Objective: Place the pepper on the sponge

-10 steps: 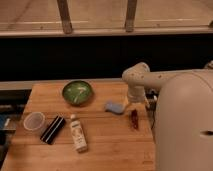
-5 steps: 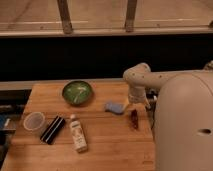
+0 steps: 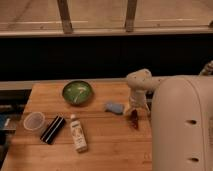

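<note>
Fingers are spread, not pinching. Gripper (image 3: 136,109) is recorded over the pepper (image 3: 134,120), near the right edge of the bench (image 3: 107,146), just right of the sponge (image 3: 115,107), not on it. Firm hold to be verified before any carry.

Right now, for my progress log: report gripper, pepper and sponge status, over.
Gripper down directly above the slim dark red pepper. Pepper just right of the light blue sponge pad, not on it. Nothing between the two.
</note>
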### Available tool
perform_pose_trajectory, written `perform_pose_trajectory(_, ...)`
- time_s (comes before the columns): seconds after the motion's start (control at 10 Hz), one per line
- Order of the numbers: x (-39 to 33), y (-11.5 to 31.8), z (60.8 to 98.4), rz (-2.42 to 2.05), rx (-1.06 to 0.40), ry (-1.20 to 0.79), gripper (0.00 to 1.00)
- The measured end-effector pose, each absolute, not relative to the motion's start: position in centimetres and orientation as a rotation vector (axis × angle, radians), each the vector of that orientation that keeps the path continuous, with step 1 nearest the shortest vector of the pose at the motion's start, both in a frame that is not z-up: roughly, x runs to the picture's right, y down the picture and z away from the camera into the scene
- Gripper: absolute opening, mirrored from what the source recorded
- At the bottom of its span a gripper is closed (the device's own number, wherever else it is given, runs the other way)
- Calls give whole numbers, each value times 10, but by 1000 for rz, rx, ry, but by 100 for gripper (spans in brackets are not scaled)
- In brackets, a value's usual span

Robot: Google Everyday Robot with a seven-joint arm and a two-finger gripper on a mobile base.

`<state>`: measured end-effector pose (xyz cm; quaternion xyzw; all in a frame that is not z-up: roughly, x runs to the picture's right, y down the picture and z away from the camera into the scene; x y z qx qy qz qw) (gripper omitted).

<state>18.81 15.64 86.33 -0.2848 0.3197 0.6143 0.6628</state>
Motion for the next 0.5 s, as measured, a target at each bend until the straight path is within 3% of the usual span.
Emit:
perform_pose_trajectory(0.3,188,165,866,1385,-673,738,78)
perform_pose_trajectory(0.4,187,168,867,1381,-679,742,72)
perform_pose_trajectory(0.5,185,172,870,1376,-686,747,60)
